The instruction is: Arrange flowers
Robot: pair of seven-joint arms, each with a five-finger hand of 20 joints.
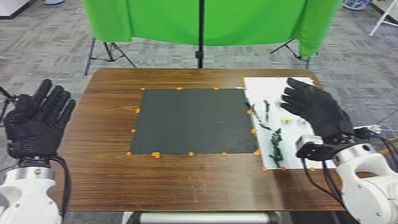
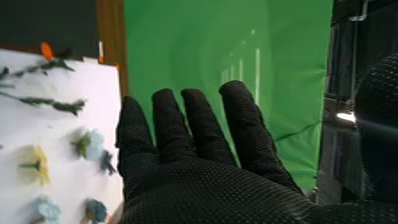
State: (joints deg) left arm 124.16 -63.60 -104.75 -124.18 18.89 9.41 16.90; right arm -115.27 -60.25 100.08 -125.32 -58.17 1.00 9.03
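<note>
Where left hand (image 1: 37, 120) is hanging: beside table (image 1: 107, 175), open
Dark mat (image 1: 194, 120): is lying mid-table
Green stem (image 1: 276, 145): is lying on white sheet (image 1: 264, 84), right of mat
Yellow flower (image 2: 41, 166), blue blooms (image 2: 92, 145): are lying on sheet
Right hand (image 1: 313, 107): is hovering over sheet, open, gripping nothing
Bloom risk: low sweeping could be scattering blooms, glove snagging stem
Sheet, right side: glove is hiding part
</note>
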